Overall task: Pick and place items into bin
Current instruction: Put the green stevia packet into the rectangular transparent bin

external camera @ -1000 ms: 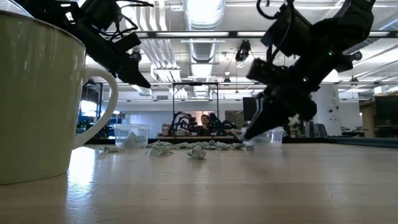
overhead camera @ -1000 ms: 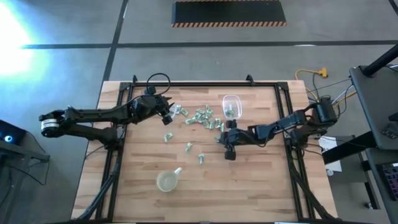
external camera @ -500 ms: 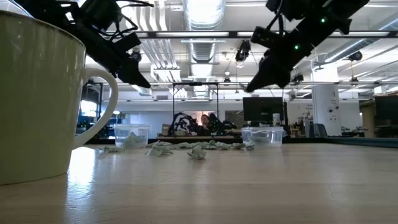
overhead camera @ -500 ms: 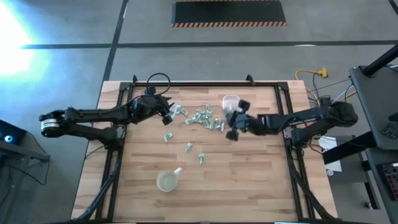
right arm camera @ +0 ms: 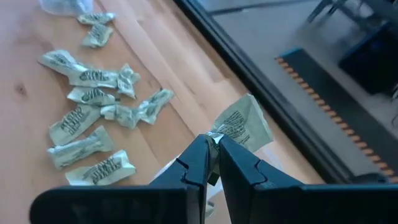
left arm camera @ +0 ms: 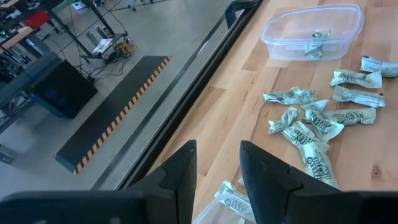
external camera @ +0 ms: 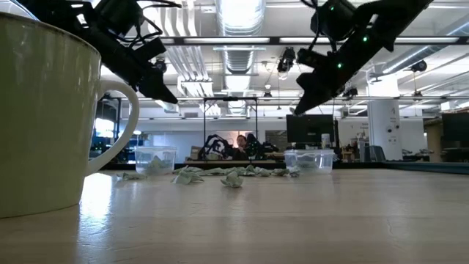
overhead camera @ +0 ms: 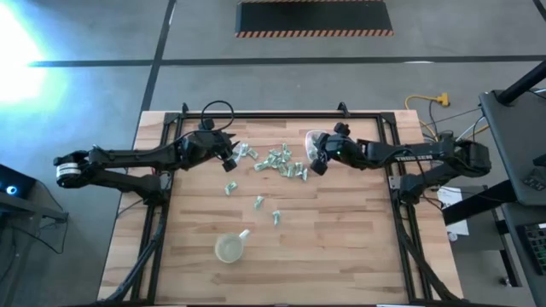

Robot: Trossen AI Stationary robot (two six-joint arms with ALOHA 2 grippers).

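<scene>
The items are small pale green and silvery packets, mostly lying in a loose heap [overhead camera: 281, 162] on the wooden table, with a few strays [overhead camera: 260, 203] nearer. My right gripper [right arm camera: 213, 146] is shut on one packet [right arm camera: 241, 124] and hovers above the table at the clear bin [overhead camera: 314, 141]. In the left wrist view this bin [left arm camera: 311, 31] holds one packet. My left gripper [left arm camera: 217, 171] is open in the air over the heap's left end [overhead camera: 229, 159], touching nothing. My right gripper pinches one packet between its two fingertips by a crimped end [right arm camera: 216, 137]. The rest of the packet sticks out past the fingertips, lifted clear of the table.
A yellowish cup with a handle [overhead camera: 230, 247] stands near the table's near edge and fills the low view's left side [external camera: 44, 110]. A second clear container [external camera: 154, 159] sits by the left gripper. A black frame [overhead camera: 281, 115] runs along the table's edges. A person shows far behind [external camera: 240, 143].
My right gripper has risen from the table near the heap's right end with a packet in its fingers, and has moved toward the far edge to the clear bin. The left arm has kept still.
</scene>
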